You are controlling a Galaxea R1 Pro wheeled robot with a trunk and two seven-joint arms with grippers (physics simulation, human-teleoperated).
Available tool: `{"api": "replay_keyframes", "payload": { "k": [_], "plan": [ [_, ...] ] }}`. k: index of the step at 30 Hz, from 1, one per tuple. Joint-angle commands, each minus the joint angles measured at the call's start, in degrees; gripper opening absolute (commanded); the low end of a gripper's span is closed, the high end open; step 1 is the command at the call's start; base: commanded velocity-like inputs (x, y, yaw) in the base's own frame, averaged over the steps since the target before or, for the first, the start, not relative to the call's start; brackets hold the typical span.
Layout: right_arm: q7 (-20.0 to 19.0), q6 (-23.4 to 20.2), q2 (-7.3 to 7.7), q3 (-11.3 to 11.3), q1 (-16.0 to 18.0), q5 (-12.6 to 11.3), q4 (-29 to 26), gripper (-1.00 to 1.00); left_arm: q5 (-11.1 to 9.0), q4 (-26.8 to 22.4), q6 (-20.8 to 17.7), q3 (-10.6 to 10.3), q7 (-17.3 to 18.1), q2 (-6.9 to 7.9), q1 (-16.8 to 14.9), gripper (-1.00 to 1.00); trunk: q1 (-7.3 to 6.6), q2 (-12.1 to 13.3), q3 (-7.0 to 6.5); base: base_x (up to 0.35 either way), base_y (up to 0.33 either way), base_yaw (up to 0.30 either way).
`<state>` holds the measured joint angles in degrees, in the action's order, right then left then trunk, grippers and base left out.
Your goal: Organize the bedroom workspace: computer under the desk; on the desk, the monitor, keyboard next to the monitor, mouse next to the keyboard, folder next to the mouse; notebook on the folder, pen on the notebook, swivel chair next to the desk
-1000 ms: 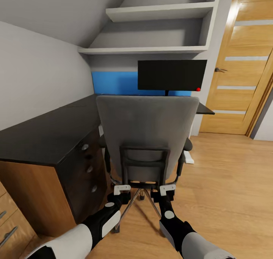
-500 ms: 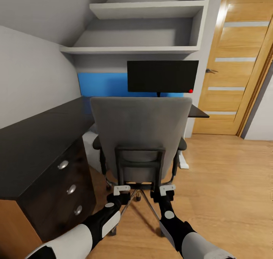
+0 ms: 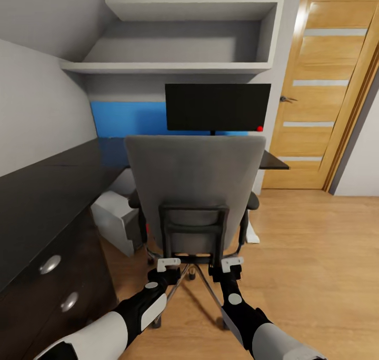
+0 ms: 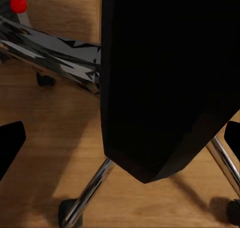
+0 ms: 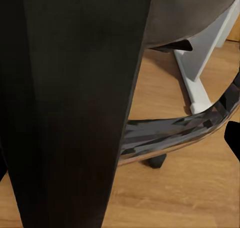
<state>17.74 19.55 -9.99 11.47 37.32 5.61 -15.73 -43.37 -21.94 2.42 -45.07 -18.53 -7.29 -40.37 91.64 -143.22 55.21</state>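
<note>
The grey swivel chair [image 3: 195,183] stands with its back to me, facing the black-topped desk [image 3: 47,191]. The monitor [image 3: 217,107] stands on the desk behind it, in front of the blue panel. The light grey computer [image 3: 117,220] sits on the floor under the desk, left of the chair. My left gripper [image 3: 168,265] and right gripper [image 3: 232,265] are open at the lower corners of the chair's black back frame [image 3: 193,228]; that frame [image 4: 165,78] [image 5: 70,108] lies between the fingers. Chrome chair legs [image 4: 85,198] show below. The chair back hides its seat; keyboard, mouse, folder, notebook and pen are out of view.
The desk's drawer unit [image 3: 52,276] is close at my lower left. A white desk leg [image 3: 251,233] stands right of the chair. White wall shelves [image 3: 173,66] hang above the monitor. A wooden door [image 3: 326,86] is at the right, with open wooden floor [image 3: 316,265] before it.
The camera has moved forward and rightward, so the desk and drawers slid to the lower left and the computer came into view. The chair kept its place at my grippers, nearer the desk.
</note>
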Motion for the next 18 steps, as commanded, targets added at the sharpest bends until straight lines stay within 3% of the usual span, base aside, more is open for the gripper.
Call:
{"api": "replay_keyframes", "payload": {
  "k": [1,18],
  "plan": [
    [0.73,0.13,0.0,-0.4,0.05,0.28,0.08,1.0,-0.75,0.07,0.28,-0.29,-0.37,0.07,-0.06,1.0,0.03,-0.01,0.05,0.32,0.0,-0.001],
    [0.64,0.13,0.0,-0.38,0.05,0.28,0.04,1.0,-0.71,0.08,0.31,-0.28,-0.37,0.08,-0.06,1.0,0.03,-0.01,0.05,0.32,0.0,0.0]
  ]
}}
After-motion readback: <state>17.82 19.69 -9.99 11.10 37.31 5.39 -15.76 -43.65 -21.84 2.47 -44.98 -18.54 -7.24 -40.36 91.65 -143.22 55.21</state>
